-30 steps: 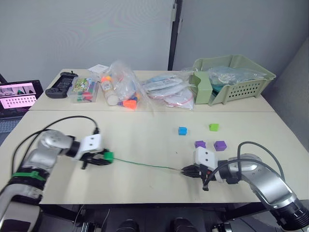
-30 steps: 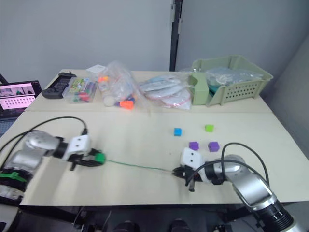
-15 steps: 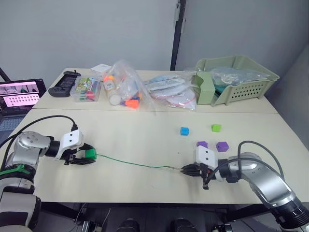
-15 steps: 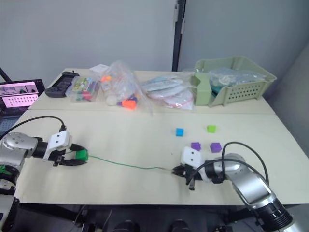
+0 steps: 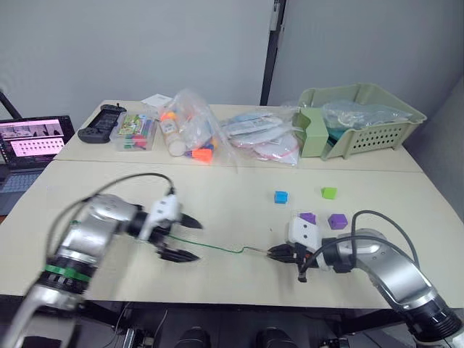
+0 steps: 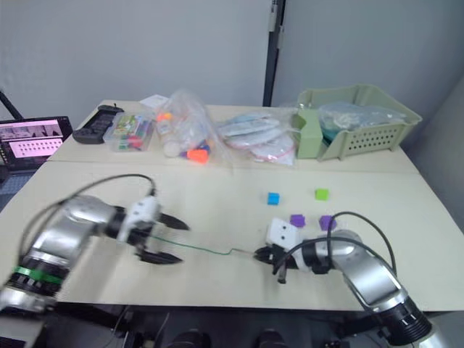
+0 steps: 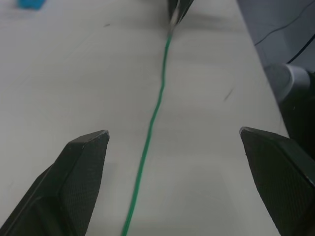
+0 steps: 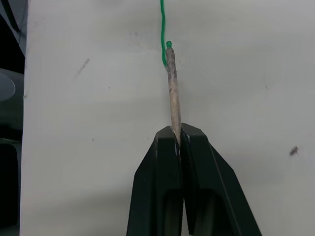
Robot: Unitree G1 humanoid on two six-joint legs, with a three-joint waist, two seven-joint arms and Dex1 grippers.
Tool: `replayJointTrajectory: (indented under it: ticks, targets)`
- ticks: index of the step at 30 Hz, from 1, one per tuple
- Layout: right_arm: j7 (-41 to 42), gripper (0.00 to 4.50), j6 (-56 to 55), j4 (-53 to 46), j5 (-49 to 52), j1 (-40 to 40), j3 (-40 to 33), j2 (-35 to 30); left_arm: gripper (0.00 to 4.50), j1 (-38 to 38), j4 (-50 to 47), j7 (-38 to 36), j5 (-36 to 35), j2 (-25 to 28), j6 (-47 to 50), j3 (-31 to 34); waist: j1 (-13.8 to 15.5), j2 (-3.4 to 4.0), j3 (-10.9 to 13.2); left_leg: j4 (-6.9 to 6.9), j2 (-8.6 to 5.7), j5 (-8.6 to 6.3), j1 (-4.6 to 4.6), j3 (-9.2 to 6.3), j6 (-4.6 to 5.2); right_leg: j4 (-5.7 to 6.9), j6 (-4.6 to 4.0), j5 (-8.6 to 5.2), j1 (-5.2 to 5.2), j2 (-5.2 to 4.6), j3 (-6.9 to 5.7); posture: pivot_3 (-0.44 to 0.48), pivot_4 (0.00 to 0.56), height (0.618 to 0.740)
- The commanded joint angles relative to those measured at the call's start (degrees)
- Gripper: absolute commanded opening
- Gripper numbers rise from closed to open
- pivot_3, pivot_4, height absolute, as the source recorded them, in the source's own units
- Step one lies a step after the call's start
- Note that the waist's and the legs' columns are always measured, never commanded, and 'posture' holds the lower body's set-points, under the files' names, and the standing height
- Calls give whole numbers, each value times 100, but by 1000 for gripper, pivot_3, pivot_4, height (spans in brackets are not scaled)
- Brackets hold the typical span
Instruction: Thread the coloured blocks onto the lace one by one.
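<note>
clearly the main risk sits at the far left: the left hand (image 5: 183, 238) hangs over the table (image 5: 239, 199) with its two black fingers spread wide and nothing between them, the green lace (image 5: 217, 248) running on the tabletop between and below them. if that hand closes from here it may pinch the cord against the table or drag it sideways, and a thin limp cord like this would kink or tug at its other end. i cannot make out the darker green cube in these pictures, so i cannot tell whether it sits on the cord.

moving right, the lace lies in a loose wavy line across the pale matte tabletop, which carries a few small dark scuffs. its stiff pale needle-like tip (image 8: 172, 88) is a slim, slightly grubby rod, and the right hand (image 8: 178, 140) is clenched on its end, fingers pressed flat together, with the rest sticking out ahead. that narrow grip could let the rod swivel or slip when a block is pushed on.

further right, the loose blocks rest on the table apart from the lace: a blue cube (image 5: 280, 196), a light green cube (image 5: 329, 193), and two purple cubes (image 5: 307, 217) (image 5: 336, 220) just behind the right hand. they are small, hard-looking and smooth-faced, so a sweeping arm could easily knock them away.
</note>
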Motion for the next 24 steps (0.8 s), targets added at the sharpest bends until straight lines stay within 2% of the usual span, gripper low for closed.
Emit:
replayJointTrajectory:
  ticks: [1, 5, 13, 14, 24]
  targets:
    - [-48, 0, 82, -199, -24, -74, 13, -6, 4482, -230, -251, 681, 389, -325, 65, -233, -16, -1, 0, 3, -7, 0, 0, 0, 0, -2, 0, 0, 1, 2, 0, 0, 150, 740]
    - [-59, 0, 171, -270, -21, -118, 70, 18, 4482, -335, -131, 883, 871, -622, -66, -800, -57, 2, -1, -1, -6, 0, 10, 0, 0, 2, -1, 0, 1, 7, 0, 0, 150, 740]
    - [-100, 0, 284, -390, -12, -140, 143, 11, 4482, -387, -72, 965, 1020, -747, 42, -1036, -38, 2, -1, 0, -9, 0, 8, -2, 0, 0, 0, 0, 2, 3, 1, 0, 150, 740]
    - [-105, 0, 292, -395, -11, -142, 146, 15, 3942, -397, -57, 978, 1038, -761, 52, -1050, -35, 2, -1, 0, -11, 0, 8, -2, 0, 0, 0, 0, 3, 2, 1, 0, 150, 740]
    - [-124, 0, 316, -425, -5, -163, 173, 50, 667, -489, -23, 975, 1092, -907, 145, -1163, -38, 2, -1, 1, -13, 0, 9, -2, 0, -2, 0, 0, 6, 1, 1, 0, 150, 740]
